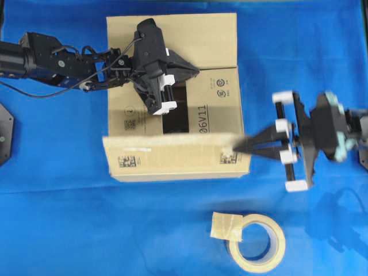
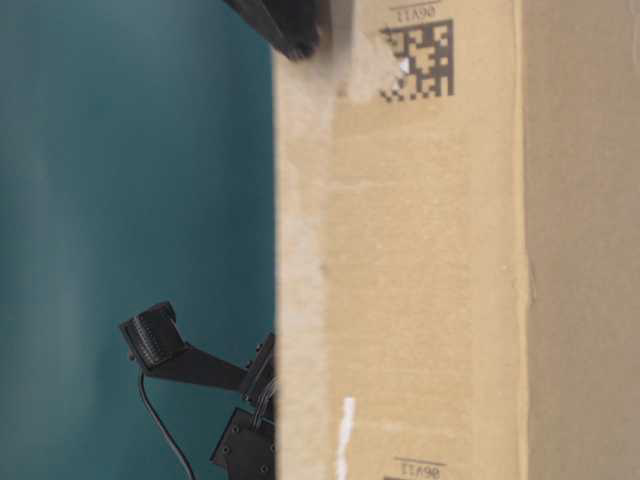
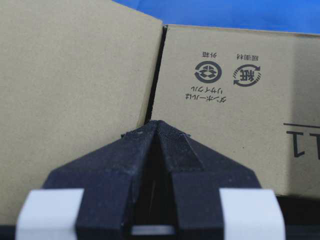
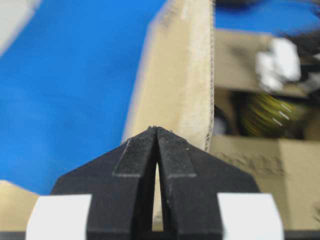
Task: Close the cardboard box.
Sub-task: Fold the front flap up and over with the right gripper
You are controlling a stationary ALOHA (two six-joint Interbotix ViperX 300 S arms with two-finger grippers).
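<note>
Overhead view: the cardboard box sits on the blue cloth, a little left of centre and toward 12 o'clock. Its far flap and its right-hand flap lie folded over the top, and a dark opening shows between the left-hand and right-hand flaps. The near flap stands raised along the 6 o'clock edge. The left gripper reaches in from 9 o'clock and rests on the box top, its fingers drawn together to a point at the seam where the two folded flaps meet. The right gripper comes in from 3 o'clock, its fingers narrowed to a point that touches the right end of the raised near flap. A tape roll lies on the cloth at about 5 o'clock, well apart from the box.

Table-level view: the box wall fills the right half, with a printed code at 12 o'clock. Black arm parts show at 7 o'clock beside the box edge.

Left wrist view: the left gripper's fingers are pressed together, holding nothing, their tips at the dark seam between the plain flap at 10 o'clock and the printed flap at 2 o'clock.

Right wrist view: the right gripper's fingers are all but together, a thin slit between them. Their tips sit against the corrugated edge of the raised flap, which rises toward 12 o'clock. I cannot tell whether the flap's edge is caught between them.
</note>
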